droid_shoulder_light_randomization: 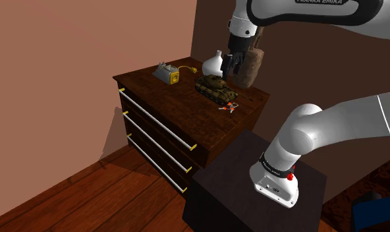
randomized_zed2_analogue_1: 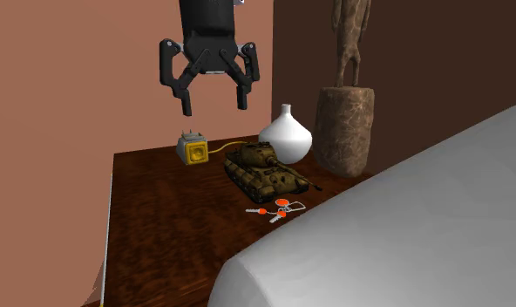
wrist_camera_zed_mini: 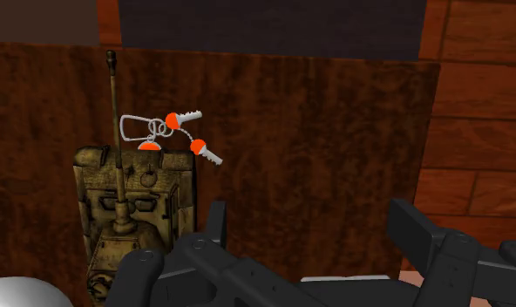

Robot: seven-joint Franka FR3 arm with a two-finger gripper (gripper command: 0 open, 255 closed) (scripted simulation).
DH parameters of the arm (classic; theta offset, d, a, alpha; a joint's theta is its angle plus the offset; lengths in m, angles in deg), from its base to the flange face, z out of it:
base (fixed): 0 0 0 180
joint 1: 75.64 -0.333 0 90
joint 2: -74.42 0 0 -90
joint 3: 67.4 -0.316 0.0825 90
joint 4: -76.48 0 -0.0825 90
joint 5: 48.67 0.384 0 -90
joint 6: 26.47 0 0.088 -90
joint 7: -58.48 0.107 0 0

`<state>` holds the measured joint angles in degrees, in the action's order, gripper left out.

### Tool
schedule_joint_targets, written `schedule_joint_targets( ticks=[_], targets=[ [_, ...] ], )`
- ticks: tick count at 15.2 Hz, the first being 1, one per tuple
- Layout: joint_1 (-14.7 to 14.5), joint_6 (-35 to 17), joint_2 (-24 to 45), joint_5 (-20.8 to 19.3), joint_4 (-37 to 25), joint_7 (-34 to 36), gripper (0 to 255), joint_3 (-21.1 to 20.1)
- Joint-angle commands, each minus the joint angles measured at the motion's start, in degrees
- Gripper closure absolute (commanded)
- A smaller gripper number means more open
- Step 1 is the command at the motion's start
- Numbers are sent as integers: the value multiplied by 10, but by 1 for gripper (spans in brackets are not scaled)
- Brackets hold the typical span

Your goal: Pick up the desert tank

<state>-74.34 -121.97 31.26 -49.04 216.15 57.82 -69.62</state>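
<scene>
Nearest in the second exterior view, a broad pale stretch of the arm crosses the lower right and hides that corner of the dresser; we cannot make out the edge behind it. The dresser top is dark, grainy wood. In the shoulder view its front carries three drawers with long pale bar handles, and the dark box of the stand cuts off its near end. Next back lie the keys, small and metal with orange heads on a wire loop, just beside the tank's front; we cannot tell whether they touch it. The tank sits flat on the dresser top, mottled tan and olive, with a boxy hull, a rounded turret and a thin barrel. Above the surface hangs the black gripper, its fingers spread wide with nothing between them. In the wrist view the tank lies outside one finger, not between the pair. Behind the tank a yellow box with a grey top trails a yellow cord; what it is we cannot say. A smooth white vase, bulbous with a narrow neck, stands beside it. Farthest back is a carved figure on a rough brown block, its head cut off by the frame.
</scene>
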Motion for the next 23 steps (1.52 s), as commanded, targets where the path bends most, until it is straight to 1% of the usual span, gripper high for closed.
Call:
schedule_joint_targets(
  ticks=[1, 9, 16, 17, 23],
  targets=[
    [0, 0, 0, 0, 0, 0, 0, 0],
    [43, -123, 53, -51, 47, -75, 0, 81],
    [73, -236, 142, -78, 48, -142, 0, 154],
    [73, -237, 143, -78, 48, -142, 0, 154],
    [74, -289, 162, -81, 82, -142, 0, 160]
  ],
)
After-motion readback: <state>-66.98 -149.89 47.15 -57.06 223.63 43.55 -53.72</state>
